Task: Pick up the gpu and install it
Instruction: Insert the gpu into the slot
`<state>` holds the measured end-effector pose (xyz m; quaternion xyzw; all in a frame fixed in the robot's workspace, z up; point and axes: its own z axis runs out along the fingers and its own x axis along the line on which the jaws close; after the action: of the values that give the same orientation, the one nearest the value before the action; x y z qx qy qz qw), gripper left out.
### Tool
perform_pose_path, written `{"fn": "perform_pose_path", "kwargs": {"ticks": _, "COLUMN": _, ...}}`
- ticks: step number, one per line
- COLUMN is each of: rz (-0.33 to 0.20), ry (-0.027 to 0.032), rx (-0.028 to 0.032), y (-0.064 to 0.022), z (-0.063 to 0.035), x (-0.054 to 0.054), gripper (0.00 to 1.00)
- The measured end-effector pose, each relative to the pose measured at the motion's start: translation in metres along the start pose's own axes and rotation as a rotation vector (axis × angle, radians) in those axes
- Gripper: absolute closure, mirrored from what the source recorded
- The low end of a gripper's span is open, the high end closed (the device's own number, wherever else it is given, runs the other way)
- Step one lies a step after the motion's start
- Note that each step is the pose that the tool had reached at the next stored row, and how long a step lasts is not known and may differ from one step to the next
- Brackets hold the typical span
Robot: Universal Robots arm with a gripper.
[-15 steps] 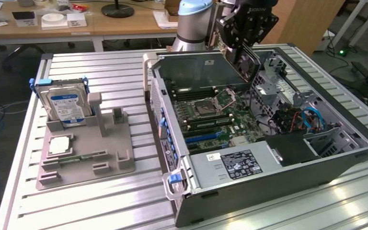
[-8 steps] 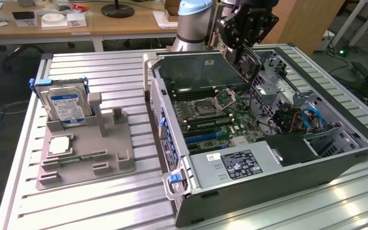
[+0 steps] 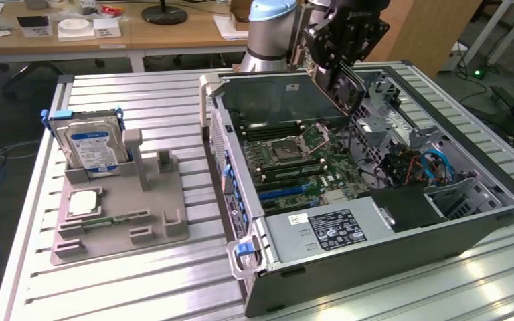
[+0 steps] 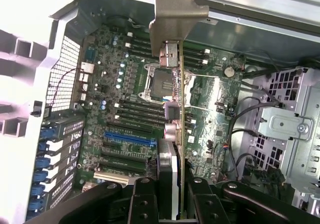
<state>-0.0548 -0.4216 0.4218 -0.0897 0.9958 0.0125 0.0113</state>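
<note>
The gpu [image 3: 347,90] hangs on edge above the open computer case [image 3: 471,221], over the back part of the motherboard [image 3: 297,157]. My gripper [image 3: 339,57] is shut on its upper edge. In the wrist view the gpu [image 4: 171,154] appears edge-on, its pale metal bracket [image 4: 172,14] at the far end, and my gripper [image 4: 172,189] clamps it between two black fingers [image 4: 142,196]. Beneath the card lie the motherboard [image 4: 215,99] and a blue expansion slot [image 4: 127,136]; the card is still clear of the board.
A grey holder [image 3: 150,221] at the exterior view's left carries a silver hard drive [image 3: 92,144], a green memory stick [image 3: 105,219] and a square chip [image 3: 83,200]. Inside the case sit the power supply [image 3: 328,231], cables [image 3: 427,167] and a metal drive cage [image 4: 290,119].
</note>
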Motion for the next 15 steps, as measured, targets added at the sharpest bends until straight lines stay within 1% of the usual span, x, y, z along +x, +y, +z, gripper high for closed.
{"fn": "perform_pose_path", "kwargs": {"ticks": 15, "rz": -0.034, "ry": 0.0008, "rx": -0.0008, "y": -0.0022, "z": -0.0001, "x": 0.0004, "gripper": 0.72}}
